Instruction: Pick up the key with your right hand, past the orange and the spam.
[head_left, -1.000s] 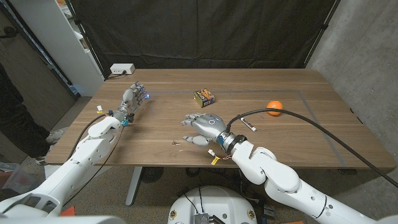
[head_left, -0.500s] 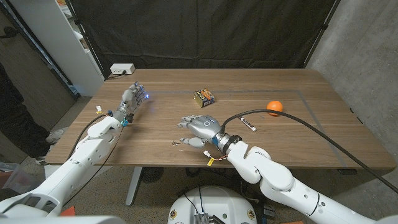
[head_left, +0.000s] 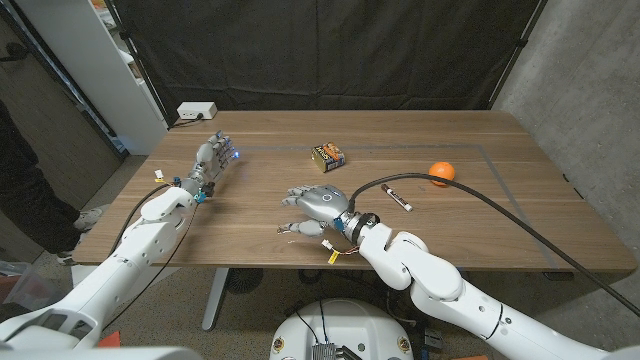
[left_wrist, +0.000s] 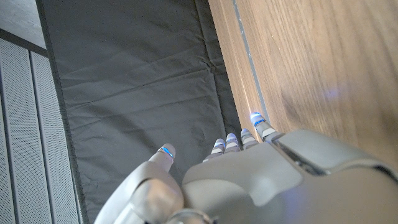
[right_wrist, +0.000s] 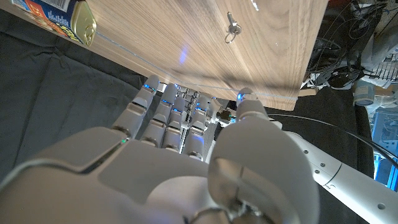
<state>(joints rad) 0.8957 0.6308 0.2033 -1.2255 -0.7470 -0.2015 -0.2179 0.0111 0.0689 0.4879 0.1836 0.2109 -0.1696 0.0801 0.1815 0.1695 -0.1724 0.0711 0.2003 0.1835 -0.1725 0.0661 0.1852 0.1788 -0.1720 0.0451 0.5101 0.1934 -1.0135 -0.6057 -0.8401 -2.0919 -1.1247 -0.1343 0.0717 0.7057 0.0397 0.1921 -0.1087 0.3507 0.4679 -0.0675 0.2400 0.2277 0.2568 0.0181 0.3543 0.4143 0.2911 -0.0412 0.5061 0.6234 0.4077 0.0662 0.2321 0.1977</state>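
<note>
The key (head_left: 282, 231), small and metallic with a ring, lies on the wooden table (head_left: 470, 215) near its front edge; it also shows in the right wrist view as the key (right_wrist: 231, 28), just beyond the fingertips. My right hand (head_left: 313, 207) hovers right beside it, fingers spread toward it and holding nothing. The spam can (head_left: 328, 155) sits behind that hand, mid-table, and its corner is the spam can (right_wrist: 79, 17) in the wrist view. The orange (head_left: 441, 172) rests far to the right. My left hand (head_left: 212, 158) stands at the left with fingers extended, empty.
A black-and-white marker (head_left: 398, 197) lies between my right arm and the orange. A white power box (head_left: 196, 110) sits at the back left corner. A person's legs (head_left: 25, 185) stand beside the table's left side. A black curtain hangs behind.
My right hand has slid left and slightly toward the front edge, moving toward the key. The left hand, spam can and orange have not moved.
</note>
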